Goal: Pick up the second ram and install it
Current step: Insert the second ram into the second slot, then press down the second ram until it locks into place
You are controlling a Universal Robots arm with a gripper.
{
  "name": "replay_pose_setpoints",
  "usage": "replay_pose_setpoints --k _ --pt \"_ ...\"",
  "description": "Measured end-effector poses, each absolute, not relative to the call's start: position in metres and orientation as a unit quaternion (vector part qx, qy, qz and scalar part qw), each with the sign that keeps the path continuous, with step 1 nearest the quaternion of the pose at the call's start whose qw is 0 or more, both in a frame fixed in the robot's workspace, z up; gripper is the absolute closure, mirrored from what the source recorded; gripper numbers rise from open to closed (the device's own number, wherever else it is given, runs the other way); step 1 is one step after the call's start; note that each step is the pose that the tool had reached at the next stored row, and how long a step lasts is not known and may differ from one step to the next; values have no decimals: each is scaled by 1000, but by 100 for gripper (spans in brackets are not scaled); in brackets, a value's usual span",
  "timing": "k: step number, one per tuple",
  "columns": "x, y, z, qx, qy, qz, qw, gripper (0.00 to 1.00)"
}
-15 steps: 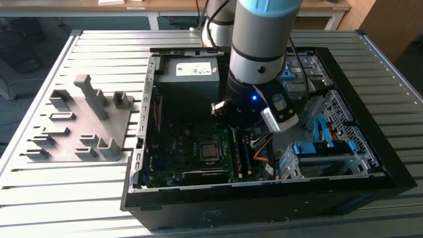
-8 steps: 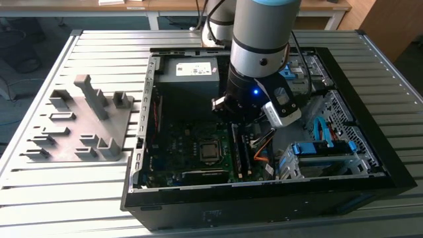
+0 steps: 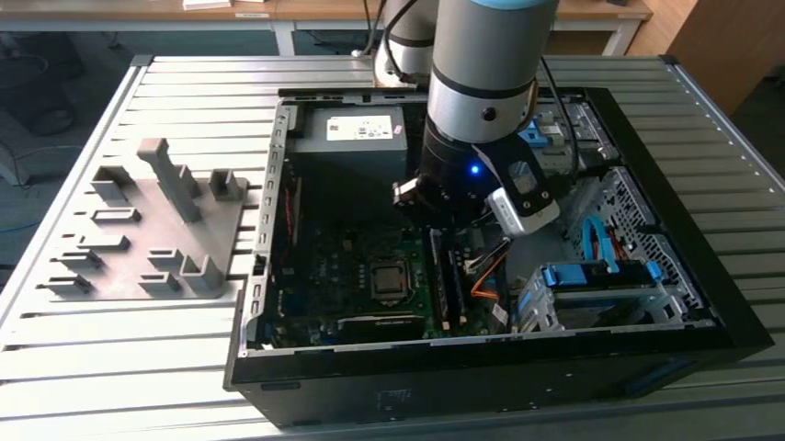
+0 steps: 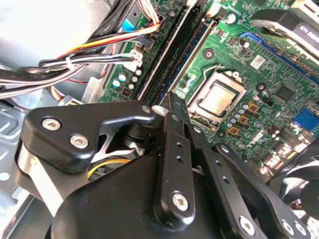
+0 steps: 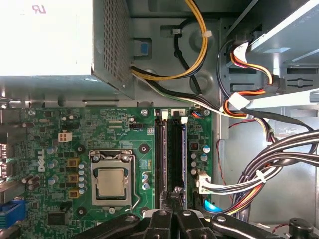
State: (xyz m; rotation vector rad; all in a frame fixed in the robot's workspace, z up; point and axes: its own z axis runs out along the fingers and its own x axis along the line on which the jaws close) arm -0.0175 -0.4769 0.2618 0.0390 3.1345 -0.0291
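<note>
My gripper (image 5: pixel 175 206) is down inside the open computer case (image 3: pixel 294 367), right over the two long black memory slots (image 5: pixel 168 159) beside the processor socket (image 5: pixel 112 181). Its fingers (image 4: pixel 175 134) are pressed close together. There is no ram between the tips. In the exterior view the gripper (image 3: pixel 432 225) hangs over the slots (image 3: pixel 444 280) at the middle of the motherboard.
A bundle of cables (image 5: pixel 259 169) and the drive cage (image 3: pixel 601 285) crowd the side of the slots away from the socket. The power supply (image 3: pixel 362 129) sits at the case's far end. A grey slotted holder block (image 3: pixel 147 230) stands on the table at the exterior view's left.
</note>
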Motion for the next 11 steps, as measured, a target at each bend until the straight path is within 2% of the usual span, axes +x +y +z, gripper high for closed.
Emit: replay_pose_setpoints --k 8,11 --pt "-18 -475 262 12 1000 -9 3 90" --pt "-18 -463 259 12 1000 -9 3 90"
